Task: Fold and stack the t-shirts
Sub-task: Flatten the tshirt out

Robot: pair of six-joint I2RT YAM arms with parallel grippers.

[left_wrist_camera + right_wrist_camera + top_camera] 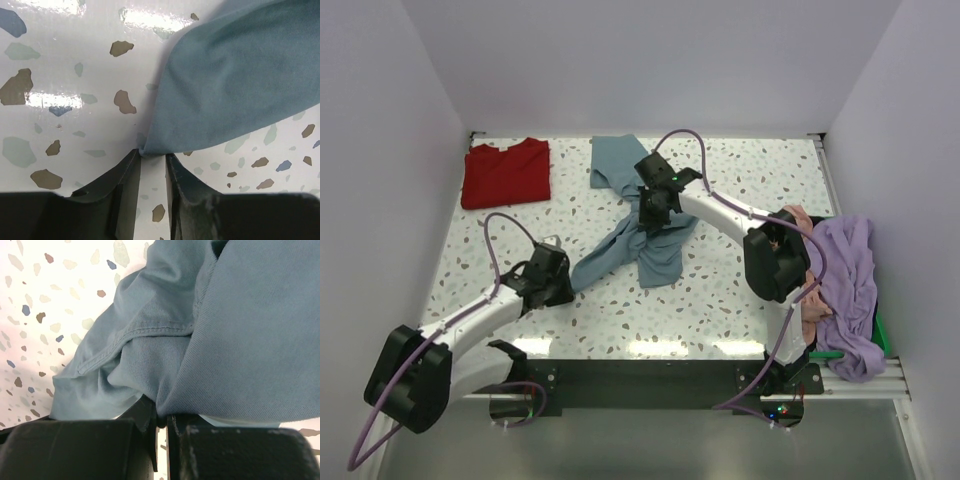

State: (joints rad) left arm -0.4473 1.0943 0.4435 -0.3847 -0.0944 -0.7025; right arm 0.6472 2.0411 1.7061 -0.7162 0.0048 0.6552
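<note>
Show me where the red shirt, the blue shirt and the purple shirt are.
red shirt (506, 172), overhead view, middle of the folded body.
blue shirt (660, 260), overhead view, its near lower flap.
purple shirt (848, 270), overhead view, middle of the crumpled heap.

slate-blue t-shirt (610, 256), red t-shirt (506, 172), speckled white table (740, 290).

Lab: white-walled booth (650, 60), speckled table (720, 295)

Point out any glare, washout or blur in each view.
Top view: evenly lit, with pale glare streaks on the table near its front edge. Left wrist view: bright glare patches on the table, left fingers dark and soft. Right wrist view: table washed out at upper left, blue shirt weave sharp, right fingers dark.
</note>
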